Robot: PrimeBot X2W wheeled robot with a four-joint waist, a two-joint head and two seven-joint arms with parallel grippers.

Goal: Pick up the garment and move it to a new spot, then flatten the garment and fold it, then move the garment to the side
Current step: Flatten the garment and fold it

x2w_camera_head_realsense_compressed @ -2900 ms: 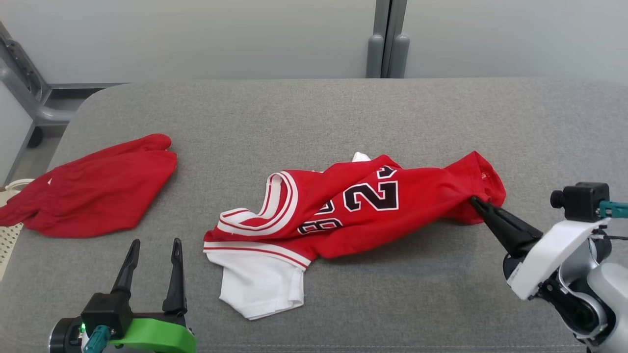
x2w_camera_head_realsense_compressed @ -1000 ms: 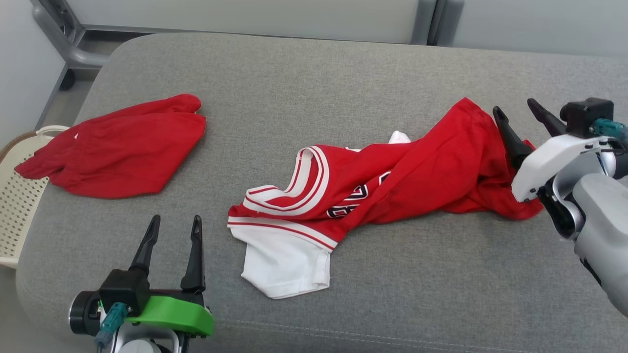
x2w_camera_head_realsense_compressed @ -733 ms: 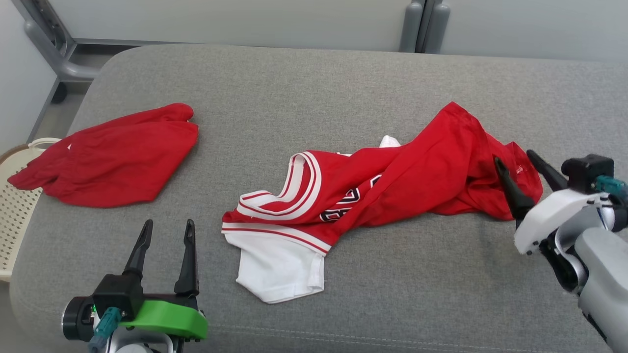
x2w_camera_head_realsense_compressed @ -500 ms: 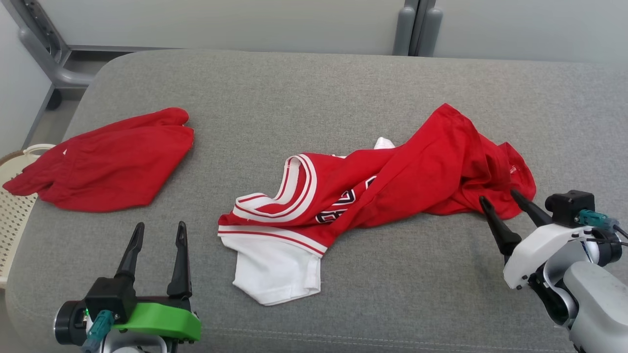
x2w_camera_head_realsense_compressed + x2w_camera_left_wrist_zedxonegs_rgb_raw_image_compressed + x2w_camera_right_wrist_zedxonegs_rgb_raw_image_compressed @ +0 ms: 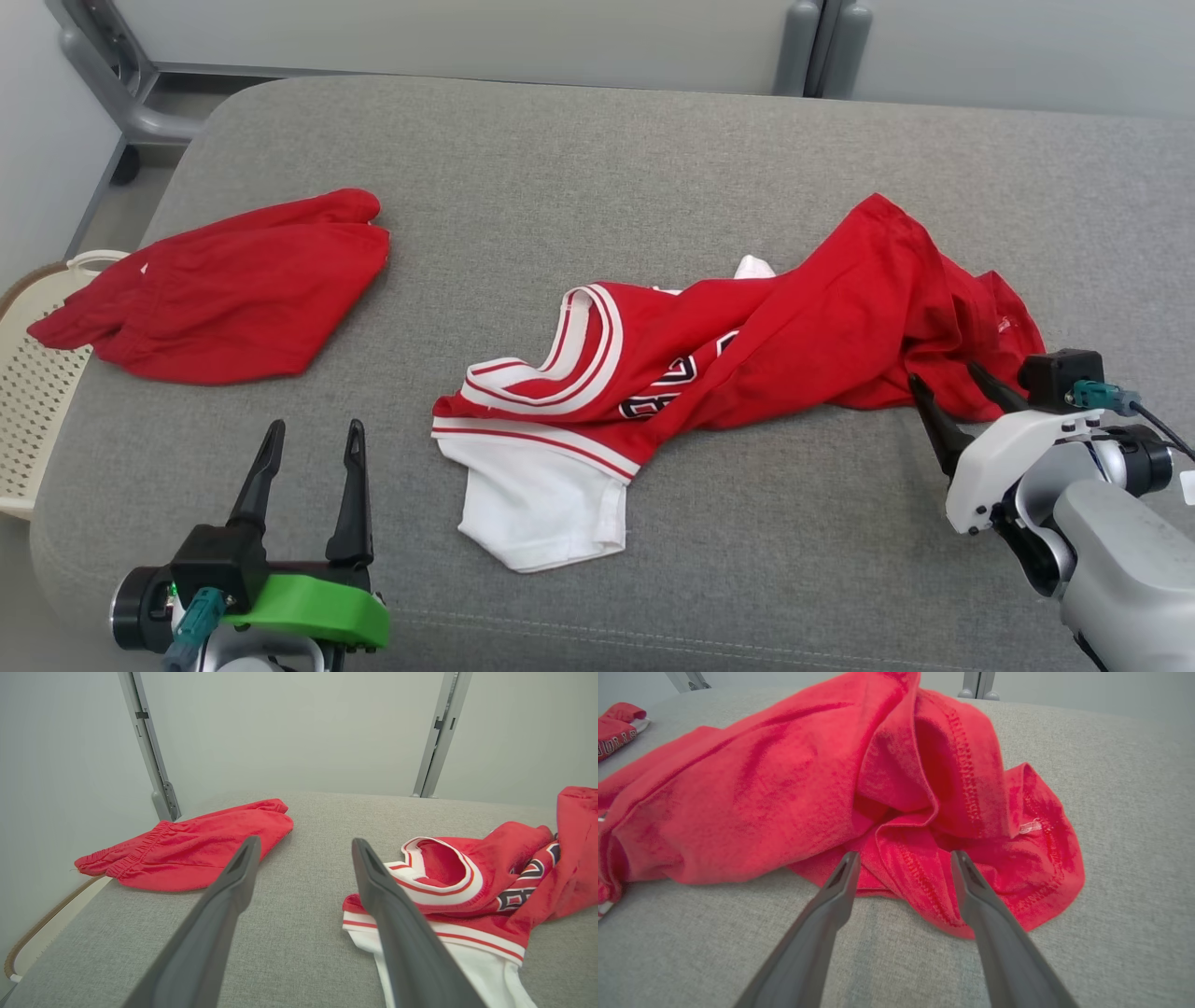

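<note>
Our right pincer (image 5: 942, 372), jaws apart, aims at the jersey (image 5: 822, 317) hem at four o'clock, probably to flatten it; our left pincer (image 5: 316, 426), likewise apart, rests at eight o'clock

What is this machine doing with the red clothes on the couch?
A two-armed robot is working on a red and white basketball jersey that lies crumpled on a grey cushion. Its right gripper is open at the jersey's bunched hem end and grips nothing. The left gripper is open too and sits apart from the cloth, near the white sleeve. The jersey is not yet flattened or folded. A pair of red shorts lies off to the left.
</note>
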